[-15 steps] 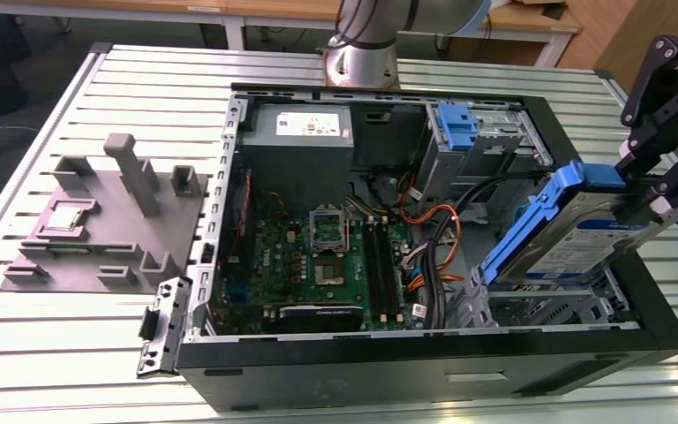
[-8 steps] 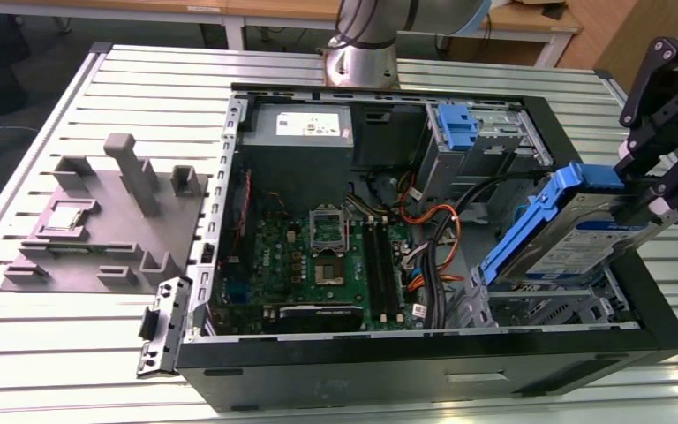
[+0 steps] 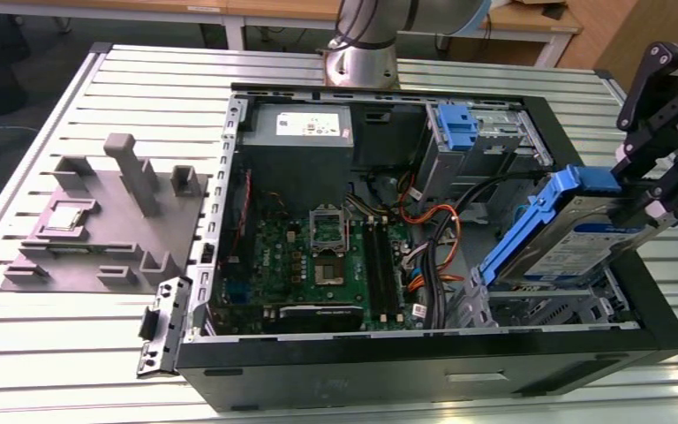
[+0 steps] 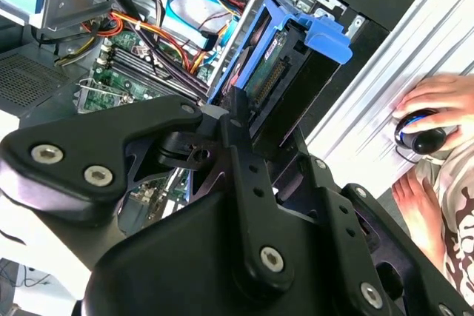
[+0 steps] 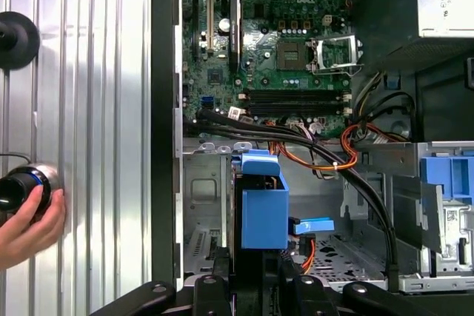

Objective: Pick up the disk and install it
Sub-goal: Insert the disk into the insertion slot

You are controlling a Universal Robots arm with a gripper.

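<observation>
The black end effector (image 3: 651, 201) is clamped on the disk (image 3: 584, 231), a flat rectangular silver-grey metal hard drive clipped in a blue plastic bracket. The disk hangs tilted and unsupported, with its lower end inside the black open computer case (image 3: 433, 367). The case lies on the ribbed metal desk (image 3: 80, 371), and the disk is on the side nearest the desk edge at the exterior view's right. The tilt appears to suit entry into the bare metal drive bay (image 3: 551, 305) directly below; the disk is not seated. In the first wrist view the orange and black cables (image 5: 326, 149) run beside the disk without touching it. A person's hand (image 5: 26, 220) rests on the desk outside the case.
</observation>
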